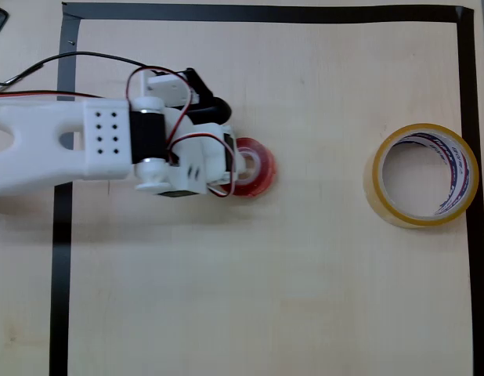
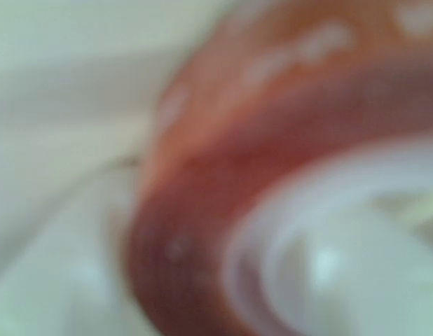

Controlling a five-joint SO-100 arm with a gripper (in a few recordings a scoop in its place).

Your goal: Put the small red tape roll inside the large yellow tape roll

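Observation:
In the overhead view the small red tape roll [image 1: 262,169] lies flat left of the table's middle. My white gripper [image 1: 236,165] is down on its left side and covers part of the ring. The wrist view is blurred and very close: the small red tape roll [image 2: 195,217] with its white core takes up most of it. Something pale and white lies both outside the ring and inside the core, so the fingers seem to straddle the wall. How tightly they stand does not show. The large yellow tape roll [image 1: 374,182] lies flat far to the right, apart from the gripper.
A black tape border [image 1: 62,235] frames the wooden table [image 1: 226,298]; the yellow roll sits right against its right-hand strip [image 1: 471,94]. Red and black cables [image 1: 77,56] run from the arm to the left edge.

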